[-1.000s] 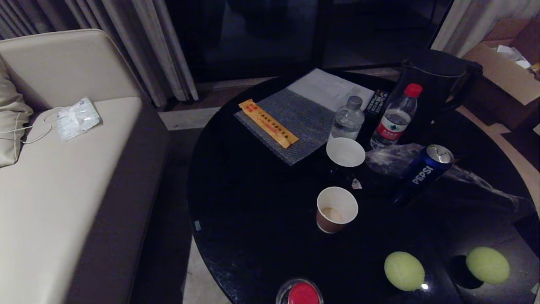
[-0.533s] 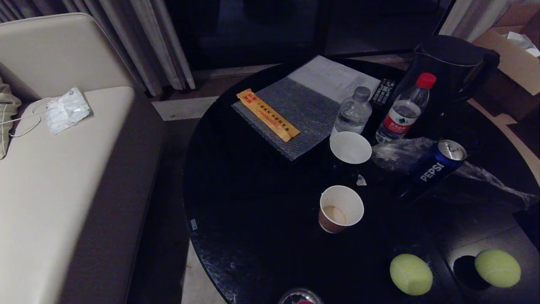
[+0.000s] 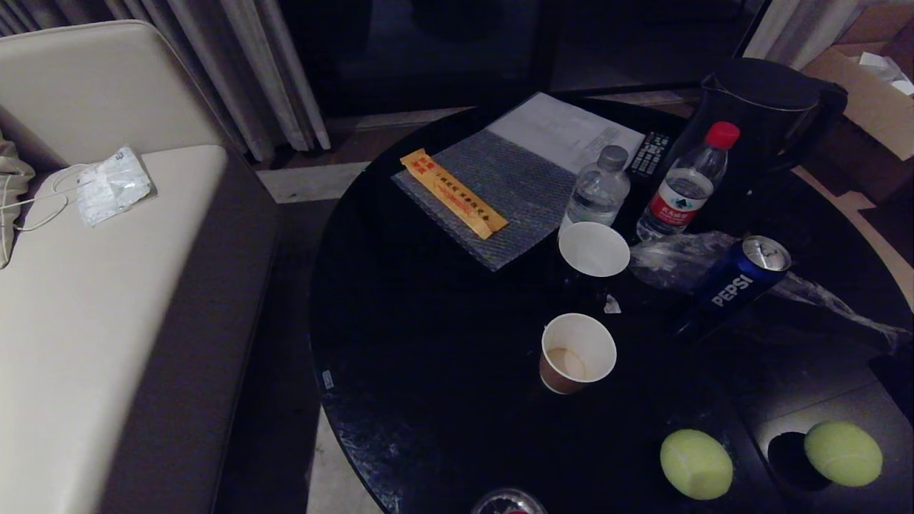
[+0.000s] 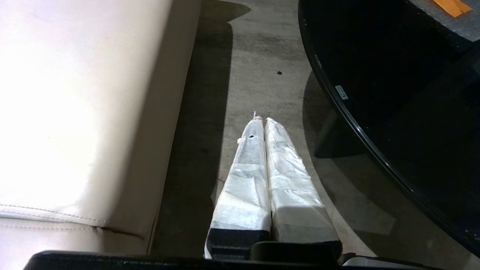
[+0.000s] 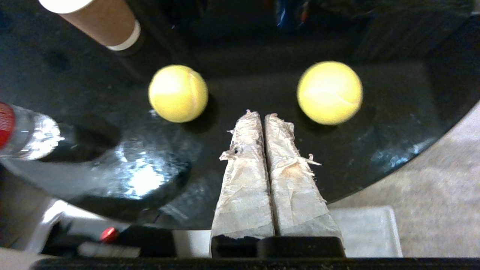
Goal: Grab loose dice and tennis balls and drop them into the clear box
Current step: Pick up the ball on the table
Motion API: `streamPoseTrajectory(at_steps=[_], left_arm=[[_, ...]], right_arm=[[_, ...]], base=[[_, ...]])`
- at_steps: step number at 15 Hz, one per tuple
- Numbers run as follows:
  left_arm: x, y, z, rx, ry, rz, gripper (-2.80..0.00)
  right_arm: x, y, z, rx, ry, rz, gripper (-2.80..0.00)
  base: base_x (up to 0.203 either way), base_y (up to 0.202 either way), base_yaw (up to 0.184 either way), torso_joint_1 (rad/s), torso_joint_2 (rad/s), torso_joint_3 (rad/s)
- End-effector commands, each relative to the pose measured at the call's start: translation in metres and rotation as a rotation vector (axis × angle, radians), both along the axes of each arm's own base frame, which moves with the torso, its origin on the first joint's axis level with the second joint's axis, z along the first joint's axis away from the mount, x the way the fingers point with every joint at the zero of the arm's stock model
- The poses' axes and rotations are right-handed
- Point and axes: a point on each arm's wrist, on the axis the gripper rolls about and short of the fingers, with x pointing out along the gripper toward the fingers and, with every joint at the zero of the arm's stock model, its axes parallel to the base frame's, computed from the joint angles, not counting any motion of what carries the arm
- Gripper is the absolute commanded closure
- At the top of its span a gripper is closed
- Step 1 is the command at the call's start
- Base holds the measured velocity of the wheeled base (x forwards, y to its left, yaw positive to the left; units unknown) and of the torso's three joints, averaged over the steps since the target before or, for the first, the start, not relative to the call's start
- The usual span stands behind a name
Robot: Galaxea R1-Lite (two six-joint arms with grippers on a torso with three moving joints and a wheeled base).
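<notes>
While the whole head view has shifted since a second ago, both tennis balls lie unmoved; right gripper and left gripper have jaws pressed together.

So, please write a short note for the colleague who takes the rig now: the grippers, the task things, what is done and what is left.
Left gripper: shut, empty, over the floor between sofa and table.
Right gripper: shut, empty, above the table's near edge, pointing between the two tennis balls.
Tennis balls: left one and right one lie loose on the table, apart.
Dice: not in view. Clear box: partly in view past the table's near edge.
Done: nothing visible. Left: both balls, then find the dice.
</notes>
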Motion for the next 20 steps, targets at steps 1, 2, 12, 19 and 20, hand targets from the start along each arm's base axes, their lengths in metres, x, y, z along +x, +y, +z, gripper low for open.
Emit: streamPoseTrajectory(at_steps=[1, 2, 12, 19, 20], left_arm=[[0.0, 0.0, 0.0, -0.001, 0.002, 0.001, 0.0], [0.0, 0.0, 0.0, -0.001, 0.002, 0.001, 0.0], [0.0, 0.0, 0.0, -0.001, 0.002, 0.001, 0.0], [0.0, 0.0, 0.0, -0.002, 0.002, 0.001, 0.0], [0.0, 0.0, 0.0, -0.002, 0.001, 0.001, 0.0]], right_arm=[[0.028, 0.001, 0.023, 0.007, 0.157, 0.025, 0.0], [0.037, 0.001, 0.026, 0.014, 0.203, 0.047, 0.0], [0.12, 0.013, 0.023, 0.152, 0.516, 0.281, 0.0], [0.143, 0.03, 0.029, 0.145, 0.551, 0.354, 0.0], [0.147, 0.031, 0.031, 0.145, 0.558, 0.351, 0.0]], base=[[0.0, 0.0, 0.0, 0.0, 0.0, 0.0], [0.0, 0.0, 0.0, 0.0, 0.0, 0.0], [0.0, 0.0, 0.0, 0.0, 0.0, 0.0], [0.0, 0.0, 0.0, 0.0, 0.0, 0.0], [0.0, 0.0, 0.0, 0.0, 0.0, 0.0]])
